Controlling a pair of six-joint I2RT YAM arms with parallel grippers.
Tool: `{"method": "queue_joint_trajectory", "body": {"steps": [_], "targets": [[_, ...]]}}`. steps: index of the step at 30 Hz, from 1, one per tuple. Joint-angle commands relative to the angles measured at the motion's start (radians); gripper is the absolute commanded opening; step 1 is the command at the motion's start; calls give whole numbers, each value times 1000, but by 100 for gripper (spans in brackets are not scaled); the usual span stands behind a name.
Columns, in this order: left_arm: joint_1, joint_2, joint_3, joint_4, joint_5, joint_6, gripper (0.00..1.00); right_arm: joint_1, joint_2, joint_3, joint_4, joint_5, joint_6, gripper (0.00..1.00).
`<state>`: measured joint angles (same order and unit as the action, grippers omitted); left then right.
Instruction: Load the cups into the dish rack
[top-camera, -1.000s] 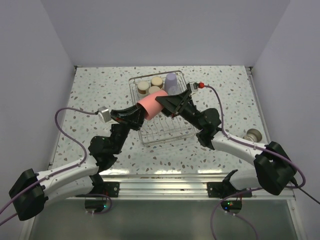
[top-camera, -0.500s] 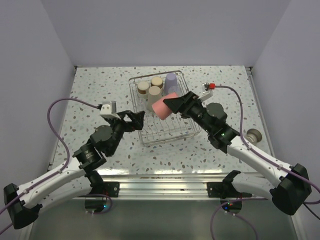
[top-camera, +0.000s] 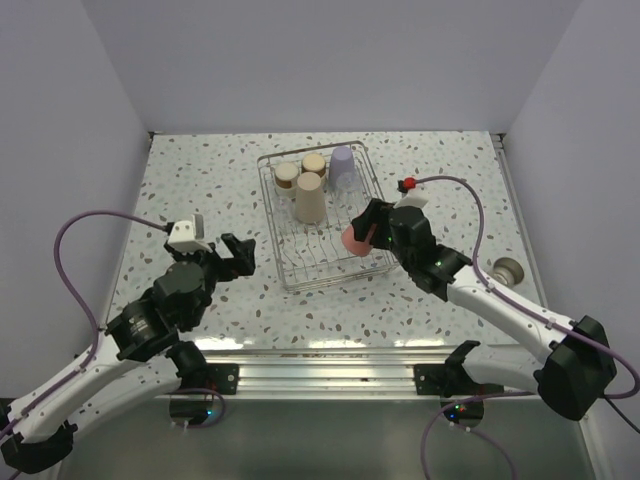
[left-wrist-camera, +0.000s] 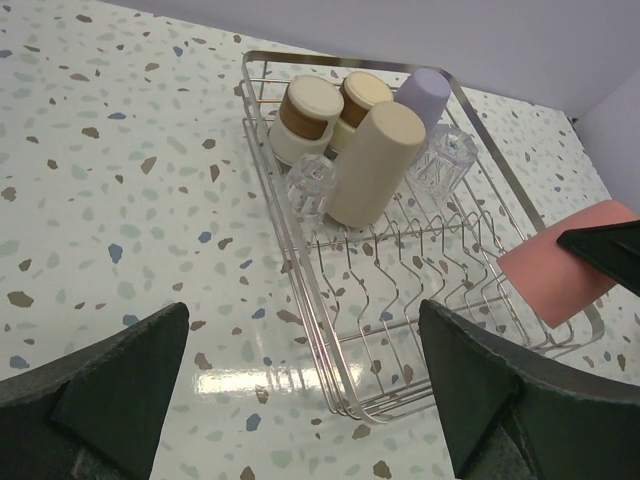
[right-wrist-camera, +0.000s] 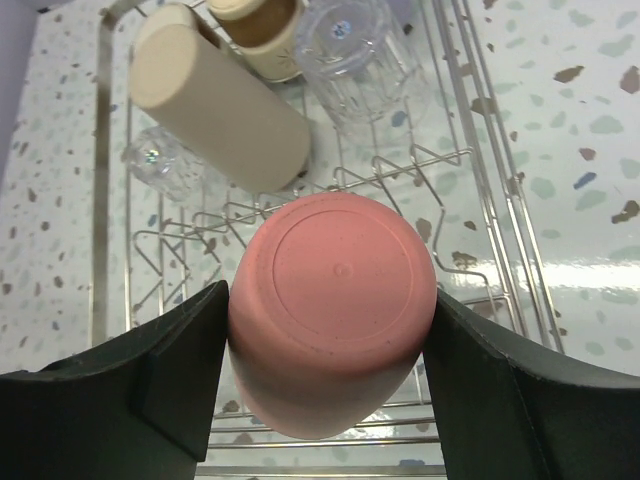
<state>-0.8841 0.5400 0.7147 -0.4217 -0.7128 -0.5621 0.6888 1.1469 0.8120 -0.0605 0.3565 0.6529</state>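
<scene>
The right gripper (top-camera: 358, 232) clamps the salmon-pink cup (right-wrist-camera: 335, 330) between its fingers, base toward the wrist and mouth toward the wires, probably so it will drain once it is set down. Just below the claw lie bare tines of the dish rack (right-wrist-camera: 480, 200) — the free slot. Ahead of it are the beige tumbler (right-wrist-camera: 215, 100) and the clear glasses (right-wrist-camera: 350, 40). Farthest are the tan-based steel cups (left-wrist-camera: 308, 105) and the lavender cup (left-wrist-camera: 425, 95). The left gripper (top-camera: 236, 255) hangs wide open and empty, off the rack's left side — out of the way.
</scene>
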Motion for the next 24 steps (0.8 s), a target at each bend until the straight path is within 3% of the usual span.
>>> {"method": "queue_joint_trajectory", "body": {"steps": [1, 14, 24], "targets": [[0, -37, 29, -89, -30, -22, 100, 6, 13, -8, -22, 105, -33, 0], [-1, -72, 42, -158, -34, -28, 99, 21, 53, -76, -35, 143, -15, 0], [0, -94, 42, -187, -40, -39, 98, 100, 137, -62, -61, 360, -48, 0]]}}
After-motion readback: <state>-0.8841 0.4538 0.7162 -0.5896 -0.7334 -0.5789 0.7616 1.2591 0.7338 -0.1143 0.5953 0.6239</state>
